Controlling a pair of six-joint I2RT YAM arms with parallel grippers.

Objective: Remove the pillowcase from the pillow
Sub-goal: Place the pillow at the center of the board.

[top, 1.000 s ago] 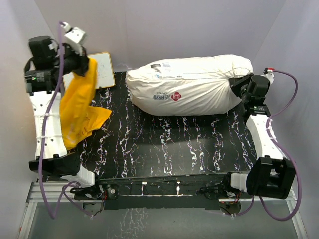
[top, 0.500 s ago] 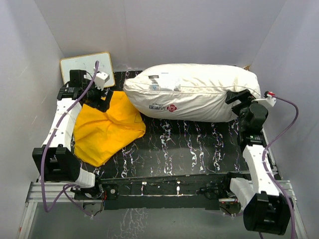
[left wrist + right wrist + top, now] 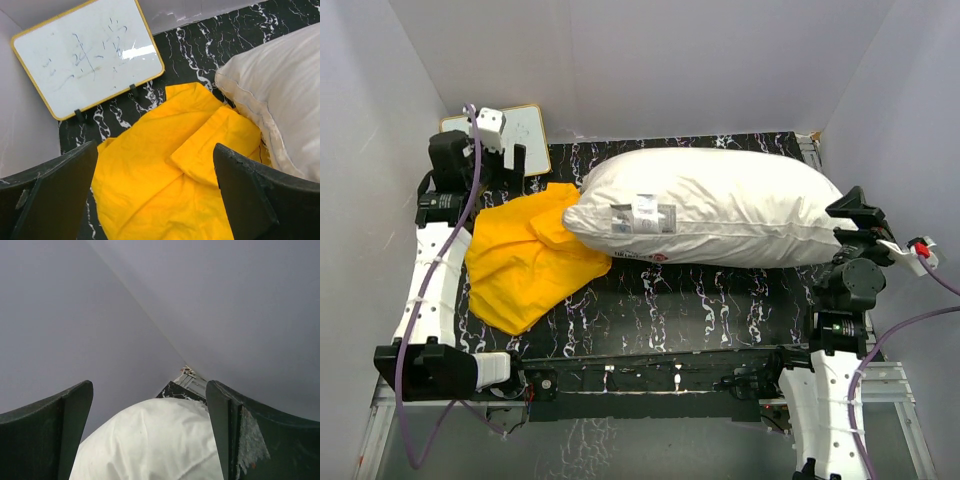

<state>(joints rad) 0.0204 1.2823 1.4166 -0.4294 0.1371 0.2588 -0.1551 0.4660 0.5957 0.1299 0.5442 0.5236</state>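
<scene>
Left gripper [image 3: 155, 147]: jaws spread wide, nothing between them; it hangs above the far-left part of the table [image 3: 700, 310], pointing mostly level, tilted a little down. Directly below its fingers [image 3: 60, 185] lies the pillowcase [image 3: 150, 190], bright yellow, crumpled and folded over itself, flat on the black white-veined tabletop. No print shows on the upturned side. In the top view the left gripper [image 3: 513, 160] sits beyond the pillowcase [image 3: 525, 265], near the whiteboard [image 3: 532, 128], a yellow-framed board with faint pen marks that leans against the back wall in the far-left corner. The whiteboard [image 3: 85, 55] stands apart from the yellow cloth, with a strip of bare table [image 3: 200, 45] between. The pillowcase is fully off the pillow [image 3: 720, 205]; its right edge meets the pillow's left end and appears to run slightly under it. Right gripper [image 3: 149, 385]: jaws also wide, holding nothing. Its wrist view looks along the pillow [image 3: 150, 440], whose rounded white end bulges up between and below the two fingers; cannot tell whether they touch it. From above, the right gripper [image 3: 858, 215] sits at the pillow's right end, against or just beside it. The pillow lies across the far half of the table, plump, wrinkled, bare white, a sewn label [image 3: 642, 215] on its near-left face. Pale walls enclose the table.
</scene>
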